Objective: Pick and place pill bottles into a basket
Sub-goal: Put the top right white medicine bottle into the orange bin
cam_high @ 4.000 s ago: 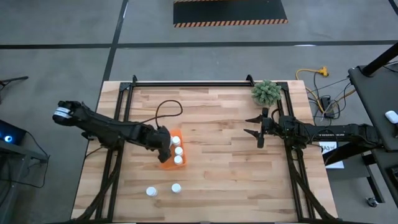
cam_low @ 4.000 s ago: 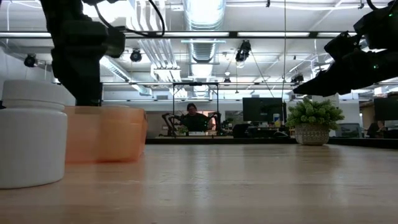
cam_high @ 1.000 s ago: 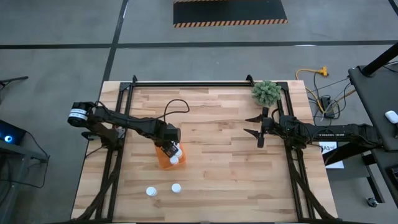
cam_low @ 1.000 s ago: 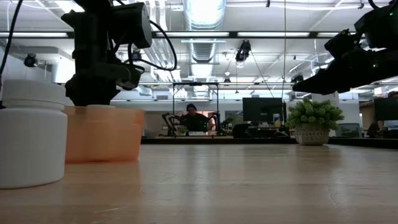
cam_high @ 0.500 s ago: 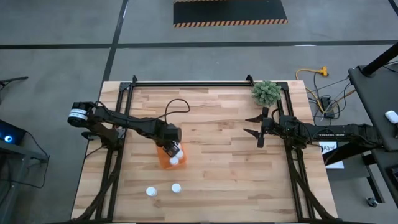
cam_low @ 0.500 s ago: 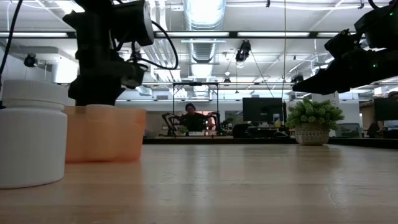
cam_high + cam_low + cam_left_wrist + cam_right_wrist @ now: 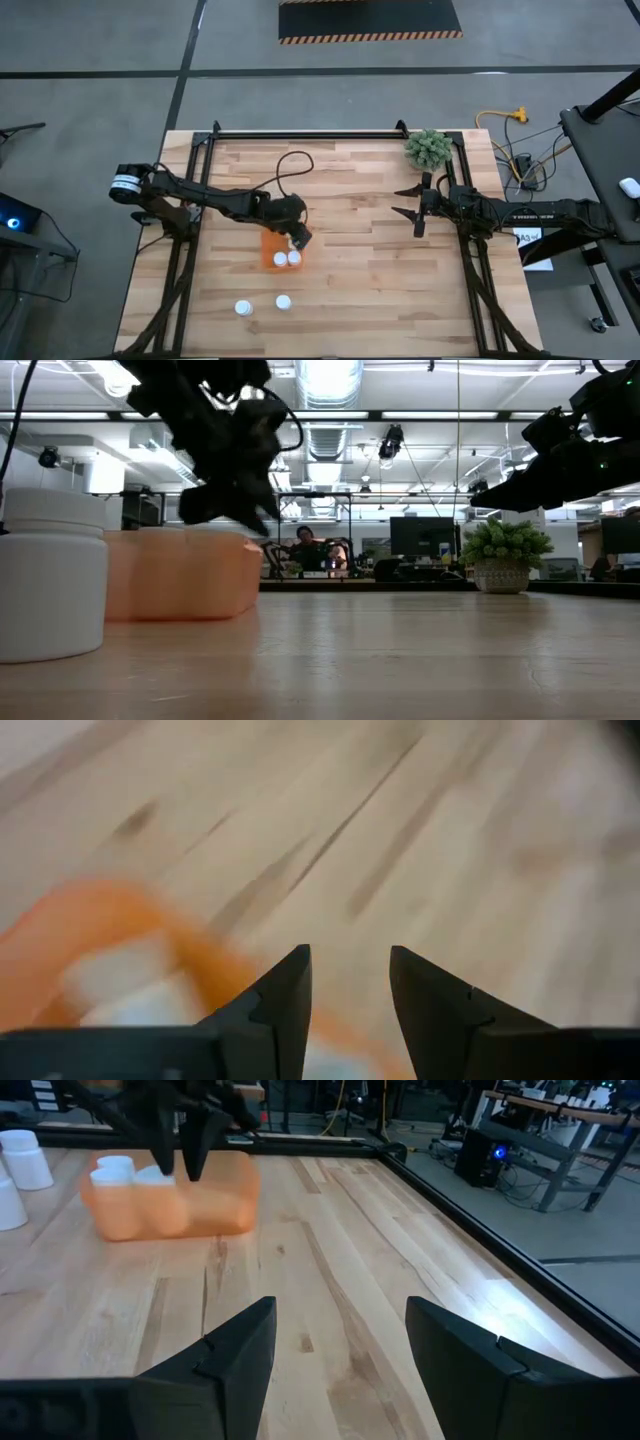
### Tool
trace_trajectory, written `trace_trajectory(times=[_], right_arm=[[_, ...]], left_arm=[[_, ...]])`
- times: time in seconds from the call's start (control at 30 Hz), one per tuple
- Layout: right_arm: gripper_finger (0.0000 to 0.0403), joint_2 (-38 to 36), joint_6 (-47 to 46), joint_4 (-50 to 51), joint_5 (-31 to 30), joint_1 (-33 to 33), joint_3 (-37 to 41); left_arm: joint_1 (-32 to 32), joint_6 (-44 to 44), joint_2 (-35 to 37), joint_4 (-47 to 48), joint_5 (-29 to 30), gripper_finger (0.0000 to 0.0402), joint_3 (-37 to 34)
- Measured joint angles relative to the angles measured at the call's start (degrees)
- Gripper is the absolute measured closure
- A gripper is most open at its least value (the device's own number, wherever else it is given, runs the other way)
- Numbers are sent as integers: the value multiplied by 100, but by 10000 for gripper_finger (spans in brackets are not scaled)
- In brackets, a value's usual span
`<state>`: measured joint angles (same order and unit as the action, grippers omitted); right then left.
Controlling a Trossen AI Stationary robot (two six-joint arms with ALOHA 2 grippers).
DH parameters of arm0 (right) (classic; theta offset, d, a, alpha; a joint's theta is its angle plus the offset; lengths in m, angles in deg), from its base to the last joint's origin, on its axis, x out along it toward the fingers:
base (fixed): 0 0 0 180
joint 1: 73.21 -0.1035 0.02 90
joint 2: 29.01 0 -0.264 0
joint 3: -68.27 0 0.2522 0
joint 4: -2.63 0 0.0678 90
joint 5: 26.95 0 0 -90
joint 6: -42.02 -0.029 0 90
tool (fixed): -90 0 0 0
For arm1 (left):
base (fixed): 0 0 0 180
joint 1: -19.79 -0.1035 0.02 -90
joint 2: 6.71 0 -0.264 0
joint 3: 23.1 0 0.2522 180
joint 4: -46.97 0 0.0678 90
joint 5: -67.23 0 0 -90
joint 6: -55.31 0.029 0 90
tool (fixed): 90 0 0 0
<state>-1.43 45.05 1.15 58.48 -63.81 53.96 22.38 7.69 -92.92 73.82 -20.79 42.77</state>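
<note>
Two pill bottles [image 7: 258, 304] stood loose on the table's [image 7: 360, 300] near edge; beyond them the orange basket [image 7: 270, 248] held white-capped bottles, the left gripper [image 7: 298, 238] over it, jaws slightly apart. Farther off, the right gripper [image 7: 412, 203] waited, jaws apart, beside the green plant [image 7: 428, 148]

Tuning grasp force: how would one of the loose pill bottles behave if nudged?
The nearer loose pill bottle looks squat and upright, so it would probably slide, not tip. Small plastic: likely light. On its side, its round body could roll across the wooden table.
</note>
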Motion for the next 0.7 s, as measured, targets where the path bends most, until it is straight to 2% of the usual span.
trace_trajectory(times=[0.13, 0.2, 0.33, 0.57, 0.7], right_arm=[[188, 0, -1, 0, 2, -1, 0], [188, 0, 0, 0, 0, 1, 0], [188, 0, 0, 0, 0, 1, 0], [188, 0, 0, 0, 0, 0, 0], [188, -2, 1, 0, 6, -1, 2]], left_arm=[[4, -9, 0, -1274, -33, 283, 0], [17, -8, 11, -1565, -229, 282, 16], [-2, -9, 178, -1492, -332, 282, 28], [-24, -4, 263, -1385, 130, 282, -69], [-28, 39, 265, -1520, 185, 282, -101]])
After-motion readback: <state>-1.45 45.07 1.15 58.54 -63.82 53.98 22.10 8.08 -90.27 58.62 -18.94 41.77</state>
